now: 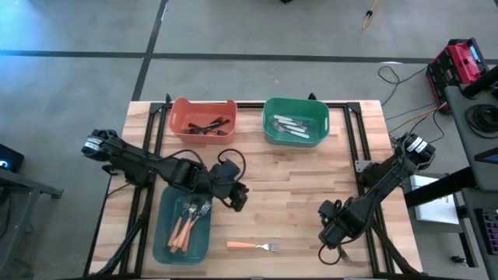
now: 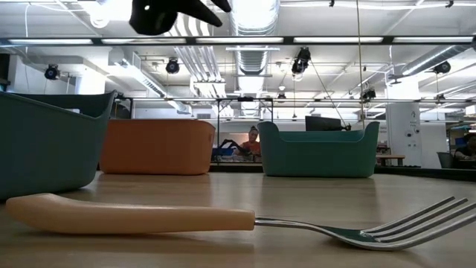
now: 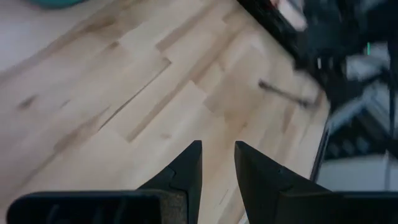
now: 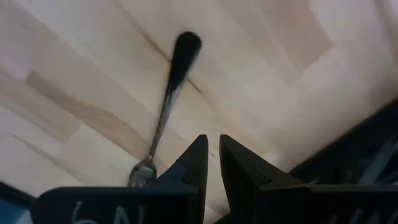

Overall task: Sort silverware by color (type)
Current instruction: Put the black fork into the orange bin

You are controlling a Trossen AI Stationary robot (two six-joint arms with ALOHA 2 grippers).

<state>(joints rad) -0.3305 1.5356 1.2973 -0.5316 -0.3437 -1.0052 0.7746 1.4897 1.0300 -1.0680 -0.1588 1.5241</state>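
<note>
Orange-handled fork (image 1: 253, 246), on the table (image 1: 296, 187): our left gripper (image 3: 217, 163), empty and slightly parted, should descend squarely across its handle; right gripper (image 4: 212, 155) closed.

Fork (image 1: 254, 246) on table (image 1: 296, 179) — between bin (image 1: 184, 225), right fingers (image 4: 211, 155).
</note>
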